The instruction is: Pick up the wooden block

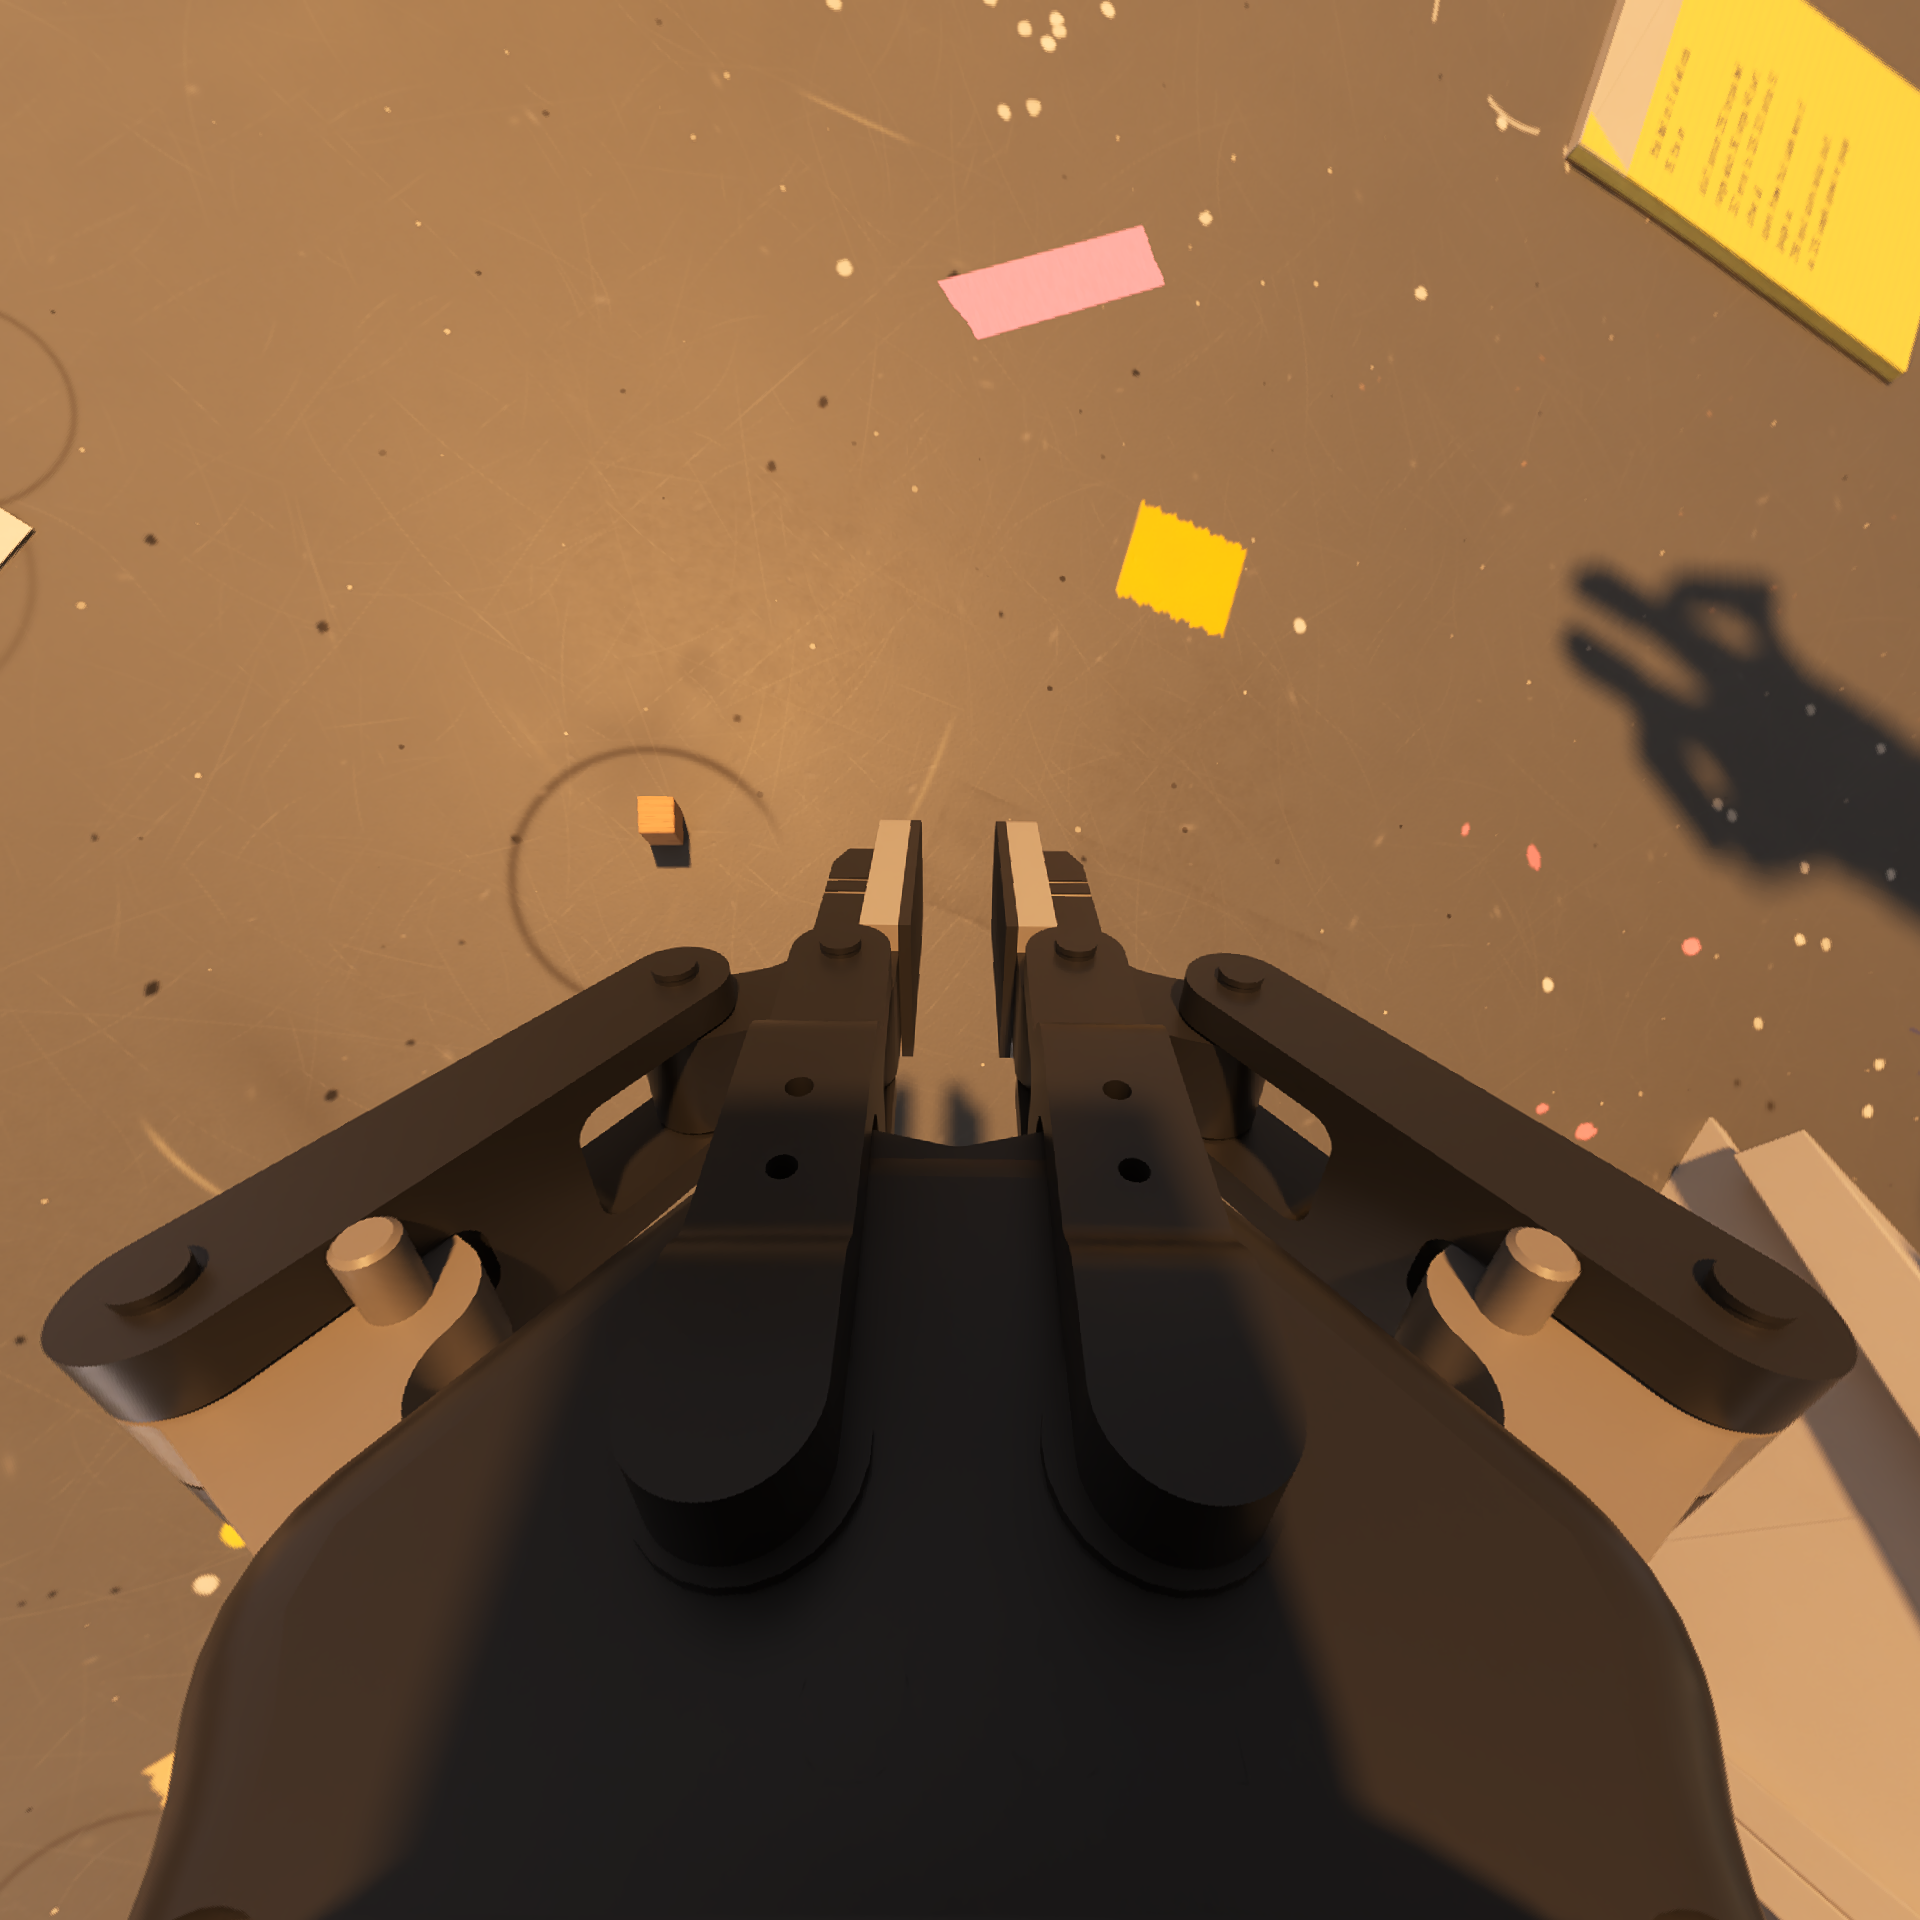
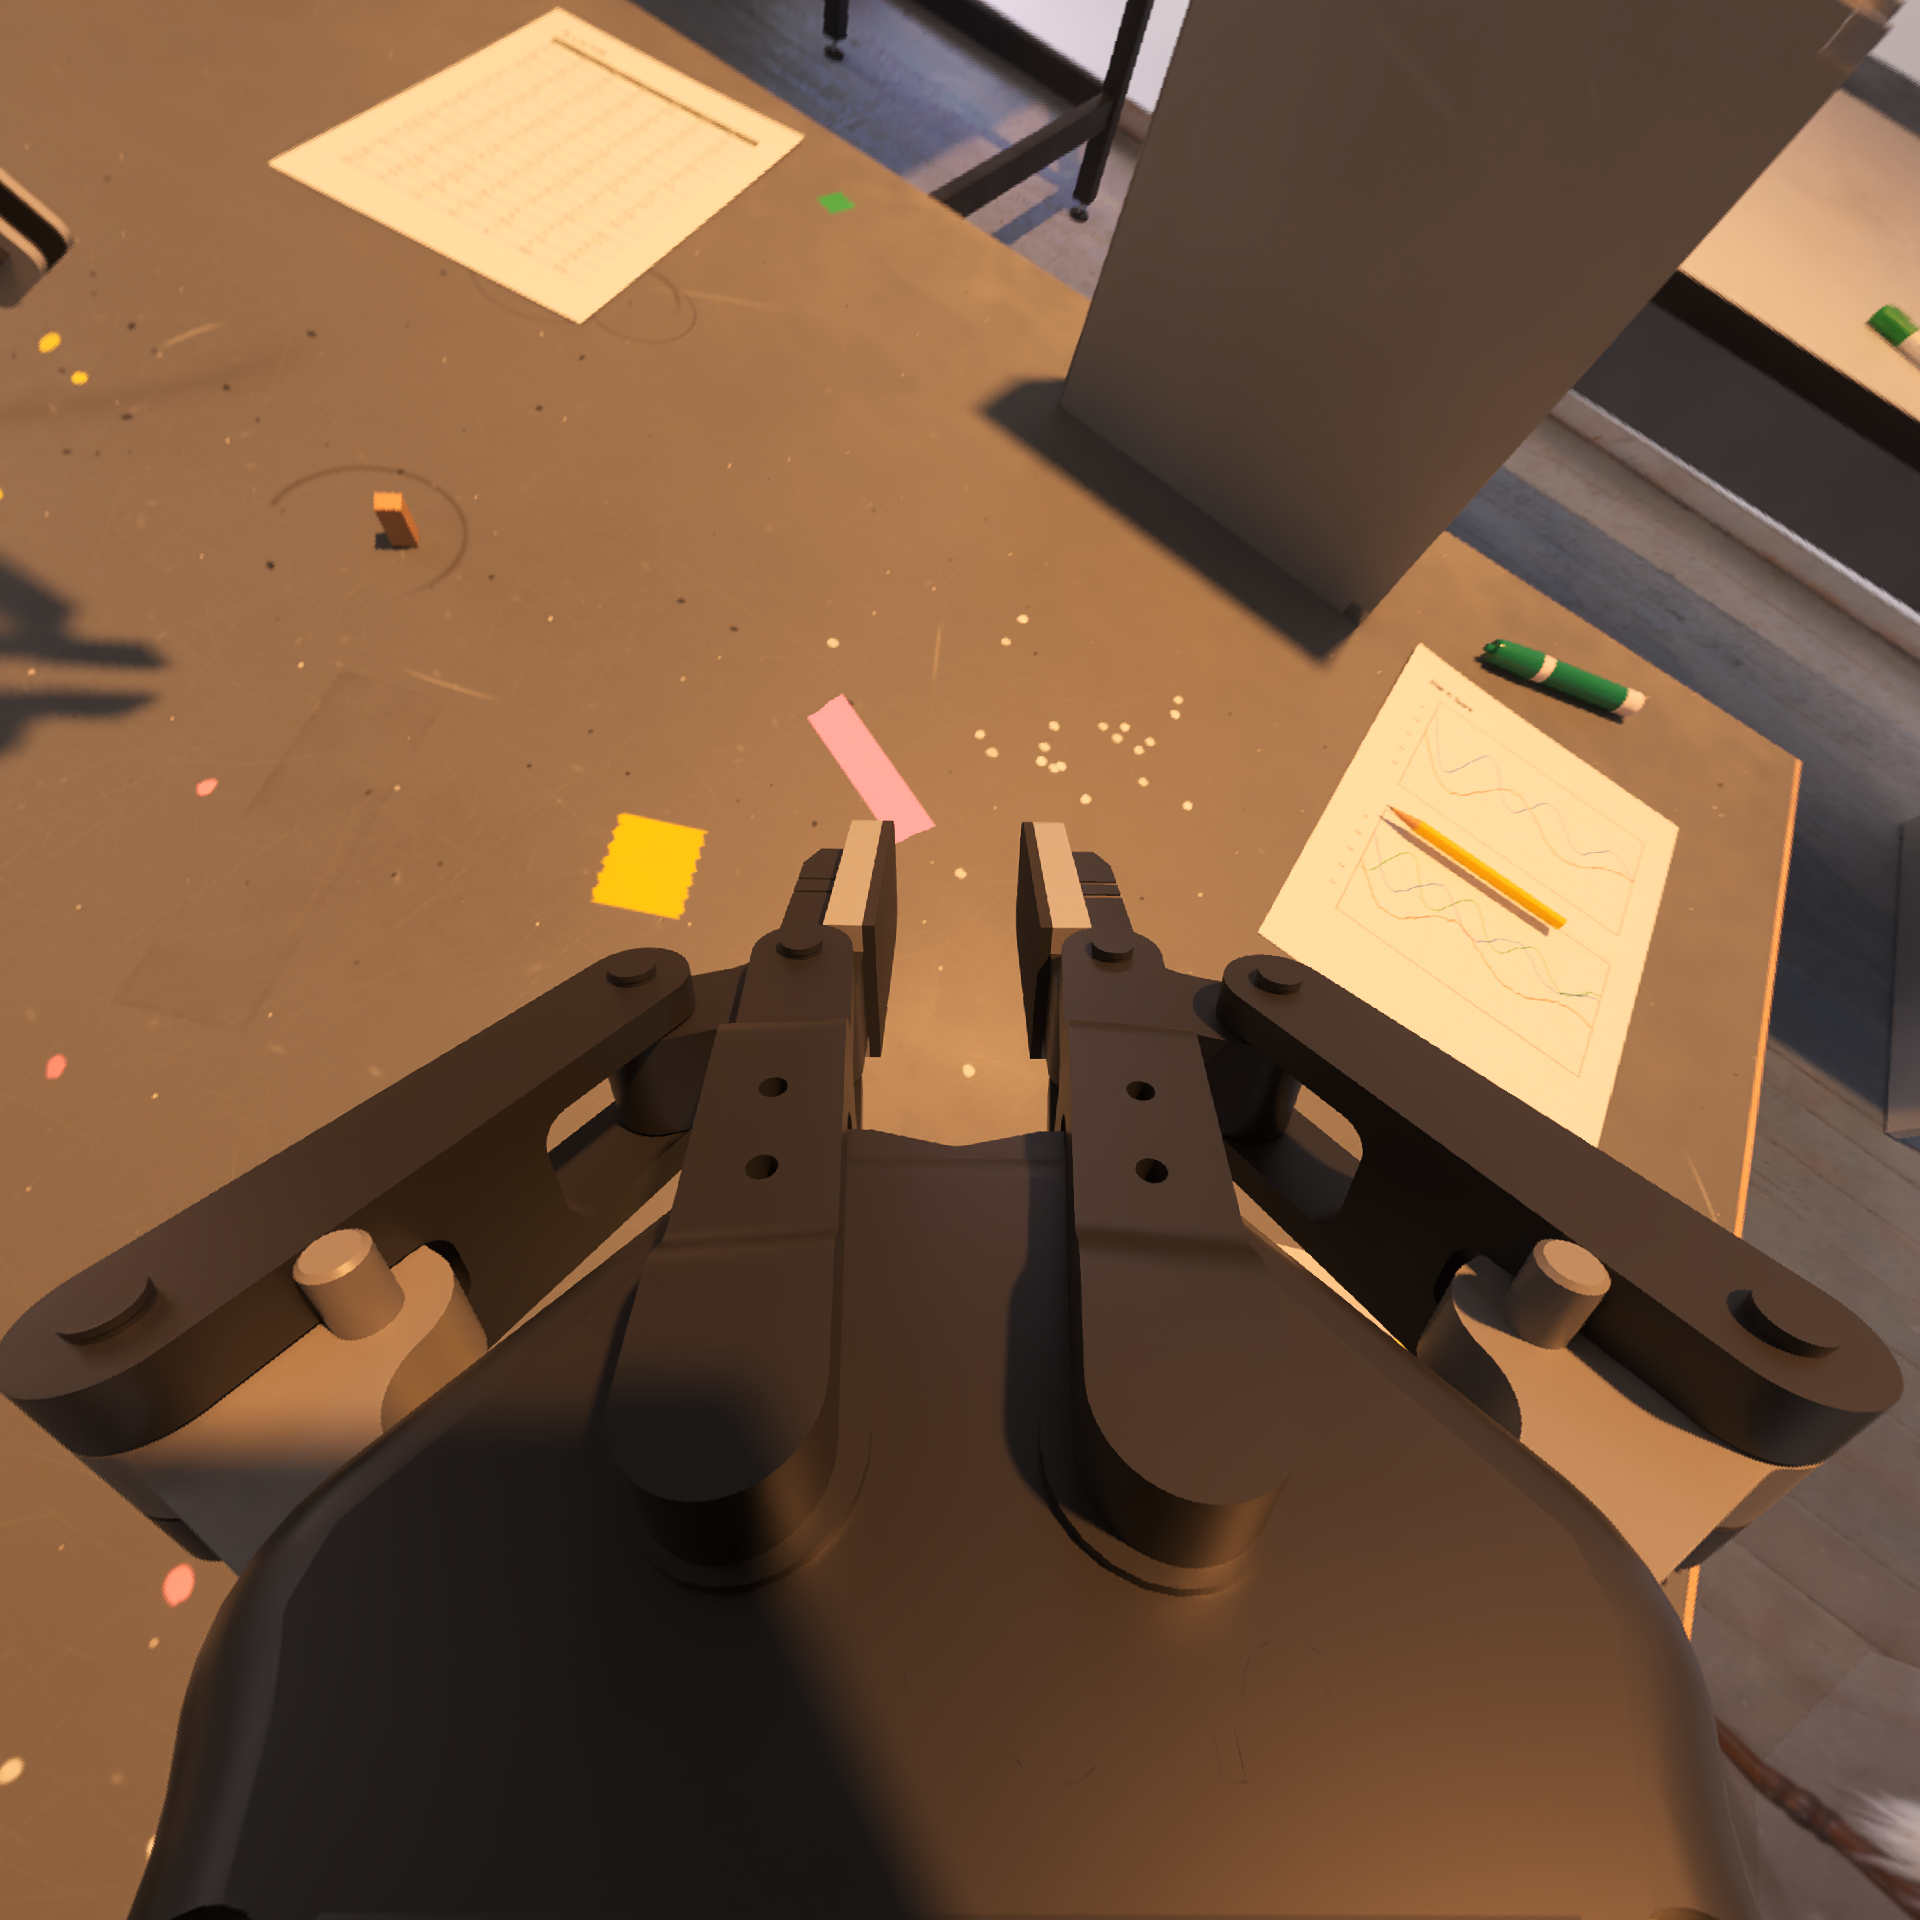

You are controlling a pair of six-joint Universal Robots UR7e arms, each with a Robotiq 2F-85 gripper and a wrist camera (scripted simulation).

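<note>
Block (image 1: pixel 657 816): small, rigid, likely light; stands upright at 10 o'clock from left gripper (image 1: pixel 957 831). Grip opposite flat sides. Both grippers' jaws apart, empty; right gripper (image 2: pixel 957 831) well away.

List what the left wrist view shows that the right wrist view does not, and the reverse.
Only the left wrist view: a yellow printed booklet at its top right corner.

Only the right wrist view: a green marker, a pencil lying on a sheet with graphs, a table sheet, and a grey upright panel.

Both: the wooden block standing untouched inside a ring mark, the pink strip, the yellow patch, and each view's own open, empty tool.
</note>
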